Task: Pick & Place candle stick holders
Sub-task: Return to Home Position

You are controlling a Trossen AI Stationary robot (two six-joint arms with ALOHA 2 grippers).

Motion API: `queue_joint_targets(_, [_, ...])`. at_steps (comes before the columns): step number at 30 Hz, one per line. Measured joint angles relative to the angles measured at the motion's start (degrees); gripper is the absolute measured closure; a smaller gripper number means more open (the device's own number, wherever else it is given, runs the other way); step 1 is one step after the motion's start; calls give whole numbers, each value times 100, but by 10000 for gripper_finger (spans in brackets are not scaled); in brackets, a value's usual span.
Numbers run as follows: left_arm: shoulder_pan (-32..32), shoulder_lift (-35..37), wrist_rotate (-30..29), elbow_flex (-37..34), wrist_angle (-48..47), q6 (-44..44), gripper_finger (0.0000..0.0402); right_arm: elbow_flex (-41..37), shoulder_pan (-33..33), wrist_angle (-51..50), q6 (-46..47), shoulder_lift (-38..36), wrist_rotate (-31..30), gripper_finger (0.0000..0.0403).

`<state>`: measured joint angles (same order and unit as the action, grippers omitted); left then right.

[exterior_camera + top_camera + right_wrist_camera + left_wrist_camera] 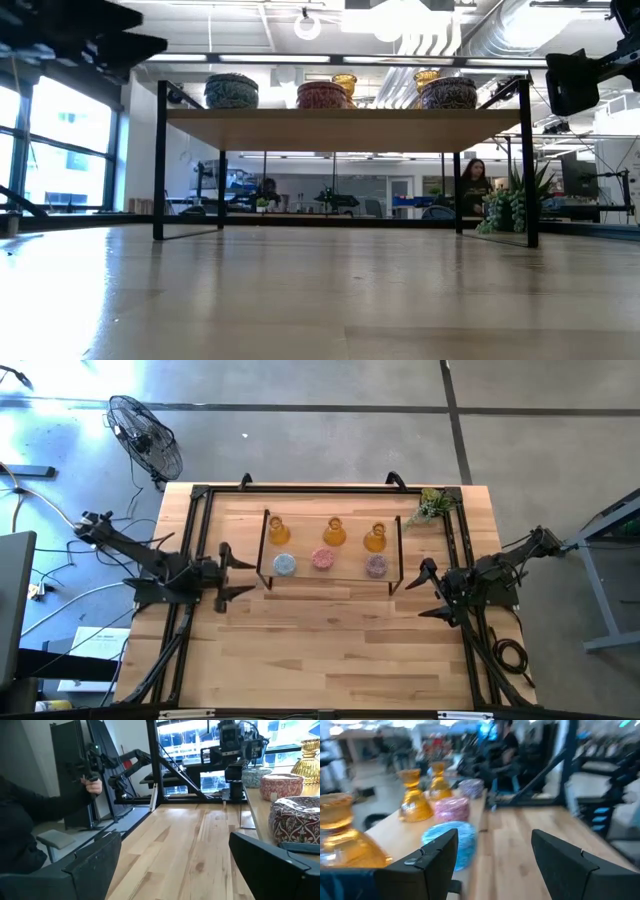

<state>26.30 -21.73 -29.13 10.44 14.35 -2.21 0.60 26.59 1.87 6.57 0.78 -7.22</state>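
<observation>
Candle stick holders stand in two rows on the shelf at the far middle of the table. Three amber glass ones are at the back. In front are the blue holder, pink holder and purple holder.

The left gripper hangs just beside the shelf's left end, nearest the blue holder, its fingers partly open with nothing between them. The right gripper sits near the right end, closest to the purple holder, wide open and empty.

From table height only two amber necks rise above the squat pieces and the third is hidden behind them. Only dark parts of the arms show there, cut off at the upper corners. The left wrist view takes in all six pieces. The right wrist view catches one amber piece, clipped at the edge, and alone shows a person's hand gripping a dark arm beyond the table. A plant sprig lies at the table's far right corner.
</observation>
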Motion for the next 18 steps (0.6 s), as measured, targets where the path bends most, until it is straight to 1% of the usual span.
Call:
queue_joint_targets(1, [0,92,112,-179,235,-35,154,0,0,0,0,0,-2,36])
queue_joint_targets(3, [2,265,211,-444,412,-45,154,-2,1,0,-7,0,-6,36])
queue_joint_targets(7, [0,535,280,-806,407,209,154,-2,2,0,-75,0,-7,36])
queue_joint_targets(11, [0,689,285,-894,297,252,154,-2,2,0,-297,2,1,36])
queue_joint_targets(14, [0,705,327,-899,173,270,154,0,2,9,-246,2,-150,36])
queue_joint_targets(18, [-4,704,333,-910,163,258,154,2,-43,4,-206,-9,-185,36])
